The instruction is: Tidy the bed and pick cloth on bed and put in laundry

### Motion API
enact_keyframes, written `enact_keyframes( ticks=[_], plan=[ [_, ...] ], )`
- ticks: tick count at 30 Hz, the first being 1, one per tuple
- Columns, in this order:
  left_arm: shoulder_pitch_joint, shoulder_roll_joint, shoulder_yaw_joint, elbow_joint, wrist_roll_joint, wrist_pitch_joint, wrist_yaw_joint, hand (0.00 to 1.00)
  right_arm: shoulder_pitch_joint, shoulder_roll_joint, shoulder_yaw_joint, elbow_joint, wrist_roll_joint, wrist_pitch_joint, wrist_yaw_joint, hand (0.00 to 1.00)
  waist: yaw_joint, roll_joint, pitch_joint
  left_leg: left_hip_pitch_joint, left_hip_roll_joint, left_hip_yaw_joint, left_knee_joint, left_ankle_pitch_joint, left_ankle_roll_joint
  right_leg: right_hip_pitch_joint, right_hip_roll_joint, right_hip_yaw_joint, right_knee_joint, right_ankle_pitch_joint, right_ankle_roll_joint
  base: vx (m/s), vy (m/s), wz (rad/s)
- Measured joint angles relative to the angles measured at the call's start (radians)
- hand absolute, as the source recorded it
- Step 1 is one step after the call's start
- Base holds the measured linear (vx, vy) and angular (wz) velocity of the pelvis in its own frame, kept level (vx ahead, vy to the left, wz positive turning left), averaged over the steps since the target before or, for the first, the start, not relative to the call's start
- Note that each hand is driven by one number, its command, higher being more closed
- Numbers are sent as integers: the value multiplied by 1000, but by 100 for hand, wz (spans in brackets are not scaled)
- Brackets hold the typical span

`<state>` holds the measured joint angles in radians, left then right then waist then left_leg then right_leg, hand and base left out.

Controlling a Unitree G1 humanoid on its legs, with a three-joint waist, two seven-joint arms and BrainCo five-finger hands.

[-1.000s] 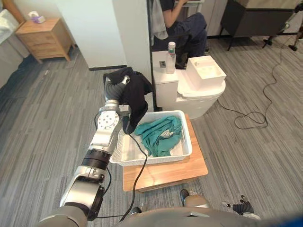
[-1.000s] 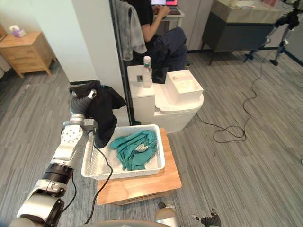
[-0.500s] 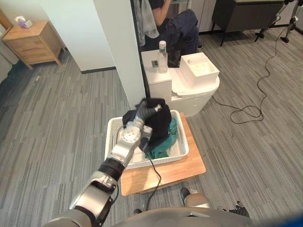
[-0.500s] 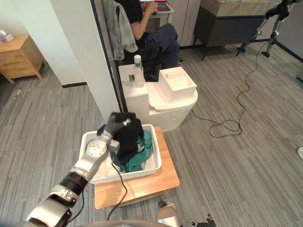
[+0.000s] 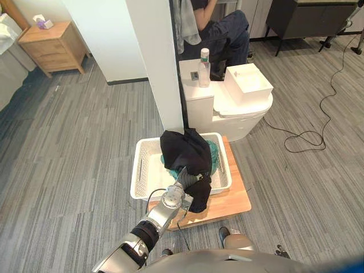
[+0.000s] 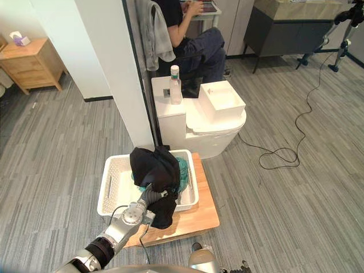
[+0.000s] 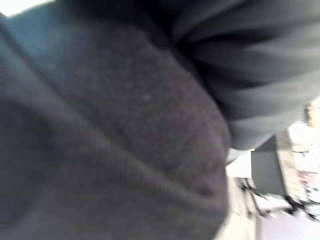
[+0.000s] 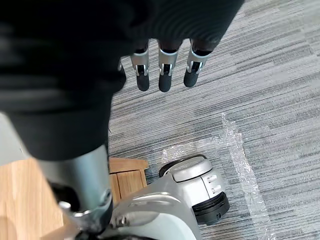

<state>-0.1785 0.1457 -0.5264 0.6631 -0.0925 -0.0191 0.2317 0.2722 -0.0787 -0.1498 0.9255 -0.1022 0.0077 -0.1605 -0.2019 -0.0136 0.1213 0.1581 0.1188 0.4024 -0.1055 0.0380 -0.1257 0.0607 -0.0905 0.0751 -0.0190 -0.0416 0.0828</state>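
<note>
The basket (image 5: pixel 142 170) stood on a low table (image 5: pixel 233 199) on the floor, just before the pillar (image 5: pixel 153 62). In its right half the upper cloth (image 5: pixel 187 151) lay heaped over the lower cloth (image 5: pixel 214 153) and hung over the near rim, where the left hand (image 5: pixel 182 179) was on top of it. Behind the table stood a toilet (image 5: pixel 250 116) — a bottle (image 5: pixel 204 60) on its tank, a box (image 5: pixel 248 83) on its lid. A person (image 5: pixel 224 28) sat behind that. Far to the left, a nightstand (image 5: pixel 54 42) carried a tissue box (image 5: pixel 43 22); a cable (image 5: pixel 304 137) lay on the floor at the right.
</note>
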Motion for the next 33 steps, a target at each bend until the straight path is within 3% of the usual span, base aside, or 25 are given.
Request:
enact_keyframes(
  ticks=[10, 11, 16, 23, 27, 33],
  plan=[
    [-67, 4, 190, 108, 114, 21, 184, 100, -2, -2, 33, 4, 0, 1, 0, 0, 3, -6, 3, -6, 4, -1, 0, 0, 0, -3, 3, -4, -3, 0, 0, 1, -1, 1],
    [-78, 11, 206, 112, 113, 29, 194, 0, -2, -3, 39, 4, 0, 1, 0, 0, 3, -7, 4, -6, 4, -1, 0, 0, 0, -3, 3, -4, -3, 0, 0, 0, 0, 0],
    [-107, 57, 255, 123, 114, 59, 202, 0, -2, -5, 45, 4, 0, 4, 2, 0, 3, -13, 10, -25, 3, 0, 0, 1, 0, -21, 2, -4, -2, 3, 2, 0, 0, 0],
    [-116, 56, 263, 149, 52, 80, 136, 0, -7, -16, 62, 4, 1, 1, 11, 0, 2, -11, 13, -22, 7, 3, 0, 1, 0, -19, 5, -4, -3, 3, 1, 0, 0, 0],
    [-115, 40, 263, 148, 24, 66, 103, 0, -7, -18, 60, 4, 0, -12, 20, 0, 2, -9, 14, -17, 7, 4, 0, 2, -1, -16, 5, -4, 0, 3, 1, 0, 0, 0],
    [-80, 21, 252, 77, -5, -2, 94, 0, -6, -18, 57, 3, 0, -26, 32, 0, 4, -7, 18, 1, 5, -1, 0, 3, 0, 4, 3, -9, 1, 1, 0, -5, -2, 2]
  ],
)
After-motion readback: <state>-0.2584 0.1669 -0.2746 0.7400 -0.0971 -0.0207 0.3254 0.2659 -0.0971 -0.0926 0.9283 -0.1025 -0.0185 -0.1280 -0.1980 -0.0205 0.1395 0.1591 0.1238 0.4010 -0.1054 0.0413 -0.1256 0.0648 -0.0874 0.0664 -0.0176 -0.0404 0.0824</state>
